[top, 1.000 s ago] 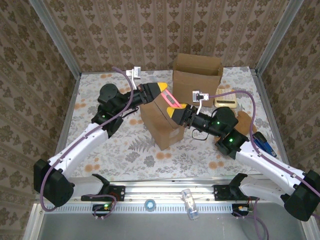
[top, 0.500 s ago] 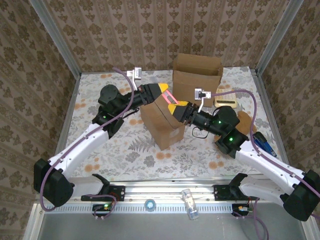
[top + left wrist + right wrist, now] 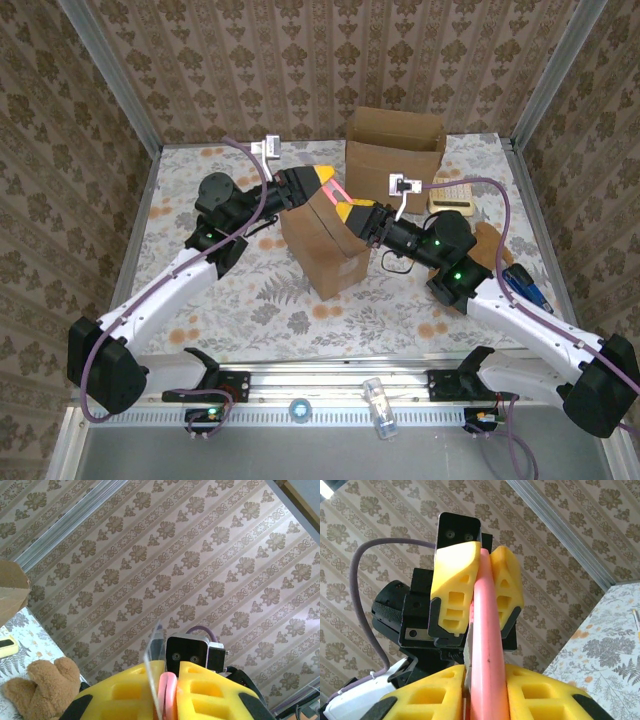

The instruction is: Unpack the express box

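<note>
Above box (image 3: 325, 255), left pincer (image 3: 328, 180) clamps pink strip (image 3: 341, 196)

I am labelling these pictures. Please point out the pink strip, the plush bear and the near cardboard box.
pink strip (image 3: 485, 645), right wrist view, middle of its length.
plush bear (image 3: 39, 689), left wrist view, its middle.
near cardboard box (image 3: 322, 255), top external view, its side wall.

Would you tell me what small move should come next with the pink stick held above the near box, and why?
Probably open the left gripper and let go. Both it and the right gripper clamp the pink stick over the near box, and the box has yet to be unpacked, so the right one seems set to take it and use it there.
</note>
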Controlling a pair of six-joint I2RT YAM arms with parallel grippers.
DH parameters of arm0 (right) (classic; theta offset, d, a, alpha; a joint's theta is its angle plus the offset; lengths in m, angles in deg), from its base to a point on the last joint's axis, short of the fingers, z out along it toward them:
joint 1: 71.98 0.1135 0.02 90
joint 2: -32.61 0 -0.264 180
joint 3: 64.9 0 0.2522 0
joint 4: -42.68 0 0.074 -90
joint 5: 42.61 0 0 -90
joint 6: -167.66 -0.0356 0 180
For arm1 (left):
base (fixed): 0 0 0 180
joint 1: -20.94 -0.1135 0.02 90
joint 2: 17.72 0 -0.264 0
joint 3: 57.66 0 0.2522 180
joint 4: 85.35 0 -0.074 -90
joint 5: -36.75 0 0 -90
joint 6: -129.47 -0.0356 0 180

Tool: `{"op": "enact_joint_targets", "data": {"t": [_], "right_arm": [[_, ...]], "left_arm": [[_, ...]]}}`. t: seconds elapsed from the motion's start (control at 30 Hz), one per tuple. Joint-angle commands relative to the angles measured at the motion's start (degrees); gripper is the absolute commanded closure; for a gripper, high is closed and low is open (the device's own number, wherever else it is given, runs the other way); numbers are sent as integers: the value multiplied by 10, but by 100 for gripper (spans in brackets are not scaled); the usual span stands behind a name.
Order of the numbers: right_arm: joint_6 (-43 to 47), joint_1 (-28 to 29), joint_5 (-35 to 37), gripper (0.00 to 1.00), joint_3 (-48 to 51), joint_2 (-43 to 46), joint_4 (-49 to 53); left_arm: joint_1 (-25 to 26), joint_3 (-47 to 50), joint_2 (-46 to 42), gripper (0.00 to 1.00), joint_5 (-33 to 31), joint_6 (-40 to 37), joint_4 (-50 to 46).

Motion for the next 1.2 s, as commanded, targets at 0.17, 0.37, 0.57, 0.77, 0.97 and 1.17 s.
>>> {"op": "enact_joint_targets", "data": {"t": [0.17,0.37,0.57,0.77,0.97,1.17], "right_arm": [[-1,1,34,100,-11,9,-51],[2,2,38,100,-11,13,-41],[21,2,48,100,-20,18,3],[49,2,58,100,-39,20,58],[106,3,79,100,-98,13,192],[169,4,114,100,-175,-18,342]], "left_arm": [[1,21,-15,98,-26,-17,-9],[-3,27,-40,48,-46,-49,-47],[-10,25,-95,0,-92,-127,-166],[-15,-8,-147,0,-163,-212,-357],[-20,-64,-158,2,-284,-250,-610],[-38,-57,-142,9,-338,-224,-698]]}}
